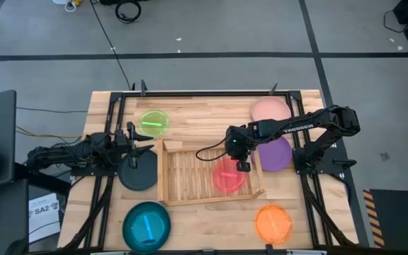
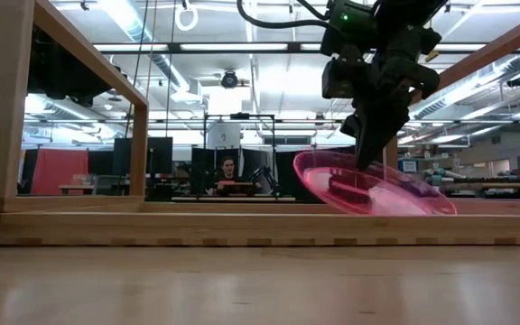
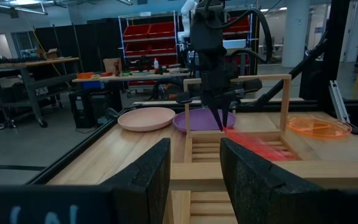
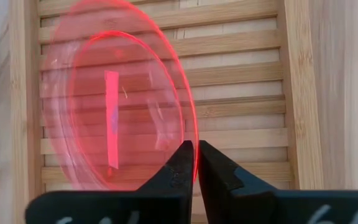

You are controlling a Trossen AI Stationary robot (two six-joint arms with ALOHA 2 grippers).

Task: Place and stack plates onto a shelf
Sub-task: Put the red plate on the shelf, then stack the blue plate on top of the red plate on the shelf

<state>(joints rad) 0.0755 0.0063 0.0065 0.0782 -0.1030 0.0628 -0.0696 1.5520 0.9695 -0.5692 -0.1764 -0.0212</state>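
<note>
A translucent pink-red plate (image 1: 227, 176) hangs tilted over the right half of the light-wood slatted shelf (image 1: 183, 185). My right gripper (image 1: 241, 165) is shut on it; the low view shows this gripper (image 2: 368, 155) above the slanted plate (image 2: 368, 190). Whether the plate's low edge touches the slats is hidden by the shelf's wall. My left gripper (image 3: 194, 168) is open and waits at the shelf's left side, above a dark grey plate (image 1: 138, 174) lying flat on the table. My right gripper (image 4: 196, 149) pinches the pink-red plate's rim (image 4: 193, 132) between its two fingertips (image 4: 182, 163), at the plate's far-right edge. The fingers come from above, pointing down. The plate sits tilted in the hold, over the shelf's slats.
More plates lie flat on the table: lime green (image 1: 154, 123) at the far left, teal (image 1: 146, 225) near left, orange (image 1: 273, 223) near right, purple (image 1: 276, 154) and pale pink (image 1: 270, 110) right of the shelf. The shelf's left half (image 1: 186, 170) is bare slats.
</note>
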